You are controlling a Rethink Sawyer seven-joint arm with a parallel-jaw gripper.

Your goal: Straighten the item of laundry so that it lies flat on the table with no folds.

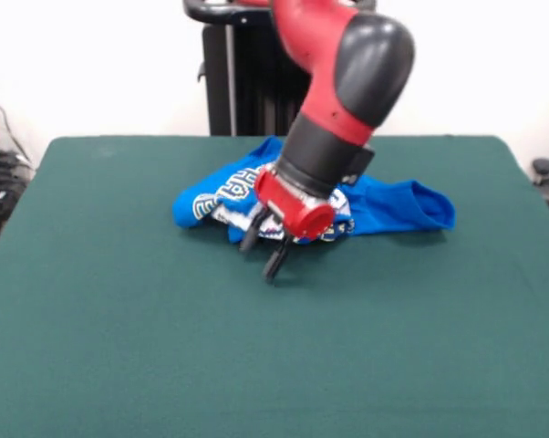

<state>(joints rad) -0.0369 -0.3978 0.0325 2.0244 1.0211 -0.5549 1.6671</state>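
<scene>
The green counter [119, 347] carries only one thing: the blue T-shirt [398, 203], bunched in a crumpled heap toward the far middle, with one part trailing off to the picture's right and a rounded fold at the left showing white lettering. Behind the counter stands a black pedestal [233, 78] against a pale wall, and dark cables show at the left edge. The red and black arm [347, 82] comes down from above, slanting toward the picture's left, and covers the heap's middle. Its tool [263, 252] hangs just before the shirt's near edge, tilted, two dark fingers [251, 239] spread apart with nothing between them, tips close to the cloth-covered surface.
</scene>
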